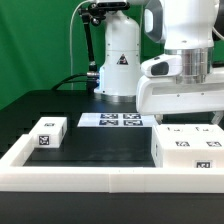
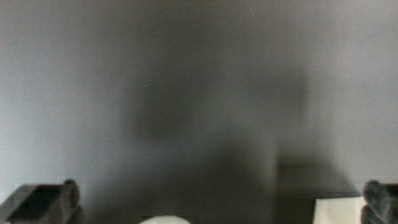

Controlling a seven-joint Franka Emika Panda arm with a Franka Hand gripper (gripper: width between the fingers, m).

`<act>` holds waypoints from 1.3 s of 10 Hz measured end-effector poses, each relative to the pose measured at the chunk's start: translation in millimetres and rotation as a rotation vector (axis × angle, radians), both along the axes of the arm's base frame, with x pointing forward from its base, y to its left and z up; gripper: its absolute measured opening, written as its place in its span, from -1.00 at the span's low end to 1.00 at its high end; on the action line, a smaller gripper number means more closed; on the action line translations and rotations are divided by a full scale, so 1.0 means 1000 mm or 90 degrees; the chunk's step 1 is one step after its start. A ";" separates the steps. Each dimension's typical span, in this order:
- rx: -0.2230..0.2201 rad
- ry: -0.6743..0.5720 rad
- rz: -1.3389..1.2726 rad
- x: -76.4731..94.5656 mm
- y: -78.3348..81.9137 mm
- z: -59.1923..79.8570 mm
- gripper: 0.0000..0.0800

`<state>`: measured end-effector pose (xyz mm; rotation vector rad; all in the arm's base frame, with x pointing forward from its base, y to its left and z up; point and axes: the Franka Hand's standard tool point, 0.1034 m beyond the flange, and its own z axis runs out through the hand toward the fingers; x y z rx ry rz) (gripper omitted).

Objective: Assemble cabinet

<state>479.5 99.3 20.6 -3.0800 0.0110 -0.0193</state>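
Although both cabinet parts look rigid, white and smooth, they probably handle differently. The box (image 1: pixel 188 150), on the tabletop (image 1: pixel 100 145) at the exterior view's right, is judged bulky and too wide to span, so an edge or wall would be the place to take it. The block (image 1: pixel 47 133), well apart at the exterior view's left, looks light and stiff, and is best pinched across its narrow sides. The arm (image 1: pixel 180 75) reaches low behind the box, wrist pointing down. The end effector (image 2: pixel 210 205) has its fingers (image 2: pixel 45 203) spread wide, holding nothing. The wrist view is too blurred to identify the surface below. The marker board (image 1: pixel 112 121) lies farther back.
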 end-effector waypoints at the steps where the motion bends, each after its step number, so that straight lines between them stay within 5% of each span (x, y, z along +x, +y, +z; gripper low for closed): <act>1: -0.004 0.004 -0.013 0.001 -0.003 -0.001 0.99; 3: -0.008 0.004 0.010 0.003 -0.015 -0.005 0.99; 13: -0.009 0.003 0.011 0.001 -0.015 -0.015 0.99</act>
